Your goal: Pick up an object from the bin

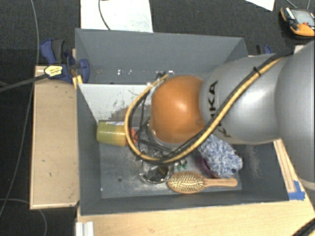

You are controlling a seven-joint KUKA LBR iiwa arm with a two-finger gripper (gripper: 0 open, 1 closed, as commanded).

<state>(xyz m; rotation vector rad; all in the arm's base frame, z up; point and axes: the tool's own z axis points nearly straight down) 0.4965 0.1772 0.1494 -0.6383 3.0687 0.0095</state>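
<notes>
Grey metal bin (157,53) on a dark floor, with the arm coming in over its right edge; an orange dome-shaped cover (176,107) on the wrist and looped yellow-and-black cables (132,132) hide most of what hangs below; the hand (155,173) shows as a bit of bright metal low over the bin's floor, near the middle of the near edge; whether it is apart or together I cannot tell.

Nearest thing is an oval wooden hairbrush with pale golden bristles (188,182); it lies just beside the hand, on the side toward the near right corner, bristles up; its long axis runs along the near edge, head toward the hand and handle pointing at the right edge. I judge this the likeliest pick, needing only a short shift rightward and a closing line set across the handle or head rather than along it.

Beyond the brush, a blue-and-white fluffy bundle (222,155) sits nearer the right edge; a yellow-green plastic cylinder (111,133) lies on its side by the left edge, well apart from the hand.
</notes>
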